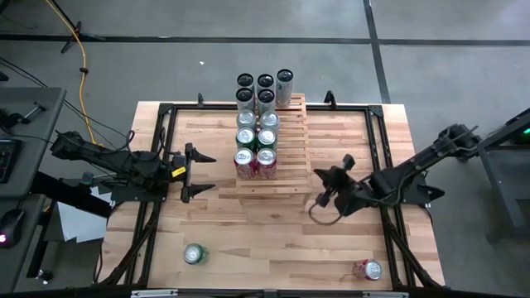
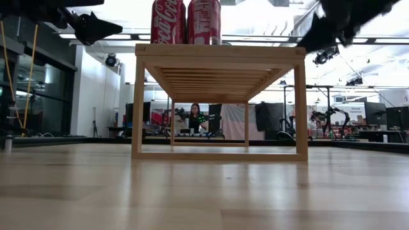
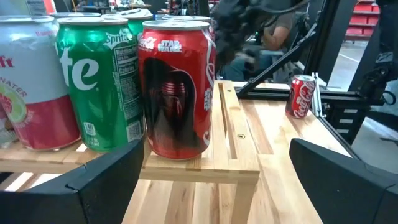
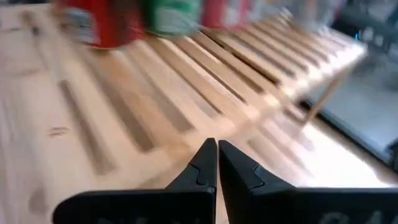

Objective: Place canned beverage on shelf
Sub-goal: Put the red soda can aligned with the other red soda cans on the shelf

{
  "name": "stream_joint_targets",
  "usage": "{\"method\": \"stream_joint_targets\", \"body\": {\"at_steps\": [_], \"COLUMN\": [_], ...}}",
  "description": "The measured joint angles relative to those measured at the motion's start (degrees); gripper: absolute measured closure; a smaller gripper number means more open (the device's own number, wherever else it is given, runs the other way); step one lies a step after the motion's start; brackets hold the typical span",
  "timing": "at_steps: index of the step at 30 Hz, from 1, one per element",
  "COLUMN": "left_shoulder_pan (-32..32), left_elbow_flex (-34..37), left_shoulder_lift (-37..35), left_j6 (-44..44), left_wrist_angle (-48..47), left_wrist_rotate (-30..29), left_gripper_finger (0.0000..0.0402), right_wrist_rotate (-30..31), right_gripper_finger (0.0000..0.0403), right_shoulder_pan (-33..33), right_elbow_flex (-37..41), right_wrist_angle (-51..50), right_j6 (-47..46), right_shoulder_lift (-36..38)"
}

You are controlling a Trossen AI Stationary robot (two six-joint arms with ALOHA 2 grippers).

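A: Cans still loose: which arm is nearer?

B: The right gripper (image 1: pixel 325 197), fingers pressed together and empty, hovers beside the pale slatted-wood stepped shelf (image 1: pixel 286 157). A red aluminium cola can (image 1: pixel 368 269) stands upright on the tabletop at its five o'clock, near.

A: And the left gripper (image 1: pixel 201 173)?

B: Spread wide, empty; a glossy green-topped can (image 1: pixel 194 254) stands upright at its six o'clock.

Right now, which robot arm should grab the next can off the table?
Probably the right. The left gripper is open, and a green can lies on its side of the table. The right gripper is shut beside the shelf, though a red can lies nearer it.
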State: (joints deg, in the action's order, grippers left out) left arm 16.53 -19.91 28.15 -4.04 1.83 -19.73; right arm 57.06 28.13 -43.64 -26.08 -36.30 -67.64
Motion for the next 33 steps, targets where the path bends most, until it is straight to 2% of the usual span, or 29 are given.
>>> {"method": "stream_joint_targets", "body": {"at_steps": [4,10,14,19,22,25,30,33], "left_shoulder_pan": [0.0,0.0,0.0,0.0,0.0,0.0,0.0,0.0], "left_elbow_flex": [1.0,1.2,1.2,1.2,1.2,1.2,1.2,1.2], "left_shoulder_lift": [0.0,0.0,0.0,0.0,0.0,0.0,0.0,0.0], "left_j6": [2.9,4.3,4.2,3.2,3.2,3.1,2.6,1.7], "left_wrist_angle": [2.9,4.6,4.3,4.1,4.0,3.9,3.8,3.8], "left_wrist_rotate": [-0.4,-0.4,-0.4,-0.4,-0.4,-0.4,-0.4,-0.4], "left_gripper_finger": [0.0007,0.0007,0.0007,0.0007,0.0007,0.0007,0.0007,0.0007], "right_wrist_rotate": [-2.1,-3.1,-4.8,-14.6,-19.1,-22.1,-28.4,-31.6], "right_gripper_finger": [0.0403,0.0403,0.0403,0.0387,0.0347,0.0286,0.0176,0.0131], "right_shoulder_pan": [-2.9,-6.1,-8.1,-10.6,-10.8,-9.6,-6.7,-4.8], "right_elbow_flex": [8.8,15.5,15.6,12.0,6.7,-1.3,-17.0,-25.1], "right_wrist_angle": [12.0,34.0,38.1,38.1,32.9,20.0,-5.9,-19.6], "right_j6": [-1.9,10.8,12.8,14.3,14.1,11.6,-0.4,-9.0], "right_shoulder_lift": [4.9,7.0,7.0,7.0,7.0,6.9,2.9,-1.3]}}
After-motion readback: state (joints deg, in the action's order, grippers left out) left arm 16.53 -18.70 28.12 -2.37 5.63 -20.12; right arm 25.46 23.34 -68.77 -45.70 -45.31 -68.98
